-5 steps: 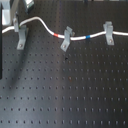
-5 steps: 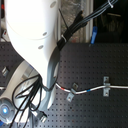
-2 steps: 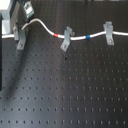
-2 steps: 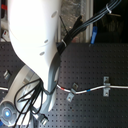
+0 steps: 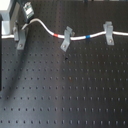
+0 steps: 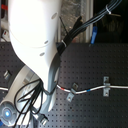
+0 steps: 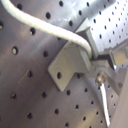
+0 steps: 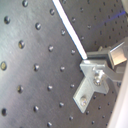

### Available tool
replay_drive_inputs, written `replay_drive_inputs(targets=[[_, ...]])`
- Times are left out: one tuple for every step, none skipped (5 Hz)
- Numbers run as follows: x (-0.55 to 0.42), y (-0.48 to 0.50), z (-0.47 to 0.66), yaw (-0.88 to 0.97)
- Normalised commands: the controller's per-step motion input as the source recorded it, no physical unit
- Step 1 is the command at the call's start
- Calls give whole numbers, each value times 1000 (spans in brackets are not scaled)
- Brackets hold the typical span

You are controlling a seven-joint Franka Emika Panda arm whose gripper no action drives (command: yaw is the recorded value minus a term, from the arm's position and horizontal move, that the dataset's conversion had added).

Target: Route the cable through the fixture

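Observation:
The cable (image 5: pixel 46 28) is white, with a red and a blue band. It runs across the board through three grey clips. The fixture (image 5: pixel 20 39) is the upright forked clip with the long foot at the first exterior view's left, and the cable lies in its fork. My gripper (image 5: pixel 23 24) hangs just above it. In the first wrist view the cable (image 7: pixel 45 27) crosses the fixture (image 7: pixel 67 62) and ends at my gripper (image 7: pixel 97 56). The second wrist view shows the same cable (image 8: pixel 70 27), fixture (image 8: pixel 90 85) and gripper (image 8: pixel 95 56), which looks shut on the cable.
A slanted grey clip (image 5: pixel 65 40) stands mid-board by the red band and a squat clip (image 5: pixel 107 33) beyond the blue band. In the second exterior view the white arm (image 6: pixel 35 45) and its cable bundle hide the left half of the black perforated board (image 5: pixel 75 90).
The arm has shifted only slightly in the second exterior view. The cable's arch and left end have come down, and the three clips stay where they were.

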Motion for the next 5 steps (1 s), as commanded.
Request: replay_drive_inputs(targets=[[-390,-4,0,197],[-426,8,-54,297],[-134,244,-6,266],[290,222,104,37],[87,37,46,66]])
